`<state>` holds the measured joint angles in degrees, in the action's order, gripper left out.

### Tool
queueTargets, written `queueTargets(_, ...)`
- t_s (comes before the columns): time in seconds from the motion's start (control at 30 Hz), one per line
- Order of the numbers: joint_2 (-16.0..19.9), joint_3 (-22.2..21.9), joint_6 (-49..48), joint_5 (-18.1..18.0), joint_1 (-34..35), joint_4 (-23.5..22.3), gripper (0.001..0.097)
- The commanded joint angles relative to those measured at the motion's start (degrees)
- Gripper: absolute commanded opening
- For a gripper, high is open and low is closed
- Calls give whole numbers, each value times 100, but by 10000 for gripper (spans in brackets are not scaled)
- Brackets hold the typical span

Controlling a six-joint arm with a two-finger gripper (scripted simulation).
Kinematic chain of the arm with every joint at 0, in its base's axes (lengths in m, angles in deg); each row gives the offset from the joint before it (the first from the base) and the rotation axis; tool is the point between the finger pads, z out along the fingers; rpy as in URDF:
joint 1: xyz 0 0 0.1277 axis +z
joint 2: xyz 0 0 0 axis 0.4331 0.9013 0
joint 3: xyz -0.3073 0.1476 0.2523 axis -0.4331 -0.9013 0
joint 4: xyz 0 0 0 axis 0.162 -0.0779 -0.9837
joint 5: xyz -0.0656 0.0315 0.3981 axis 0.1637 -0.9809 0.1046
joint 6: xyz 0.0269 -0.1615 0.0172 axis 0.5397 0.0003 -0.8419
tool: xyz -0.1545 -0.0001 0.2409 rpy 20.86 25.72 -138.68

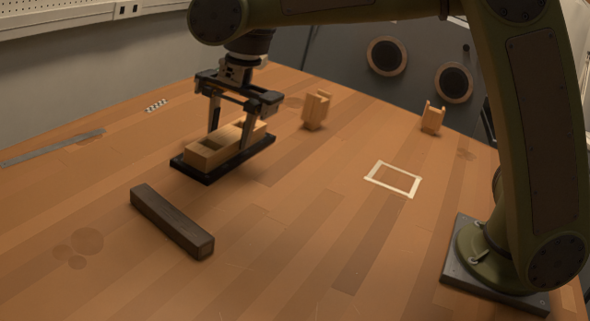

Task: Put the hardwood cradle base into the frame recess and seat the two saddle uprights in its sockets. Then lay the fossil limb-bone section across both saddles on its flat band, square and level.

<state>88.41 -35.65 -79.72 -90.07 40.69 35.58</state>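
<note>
The light hardwood cradle base (224, 144) sits in the black frame (223, 157) on the bench, its two square sockets facing up. My gripper (229, 131) stands open astride the middle of the base and holds nothing. Two light wooden saddle uprights stand apart on the far side of the bench, one (315, 109) just right of the frame, the other (433, 117) near the far right edge. The dark fossil limb-bone section (171, 220) lies flat on the bench in front of the frame.
A white tape square (392, 178) marks the bench to the right of the frame. A metal ruler (51, 147) lies at the far left. The arm's base plate (495, 265) stands at the near right corner.
</note>
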Motion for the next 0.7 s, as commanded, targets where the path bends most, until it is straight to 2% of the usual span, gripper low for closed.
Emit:
queueTargets(0.0,-6,6,0,-3,0,1,759)
queueTargets(0.67,-138,176,0,-299,0,2,759)
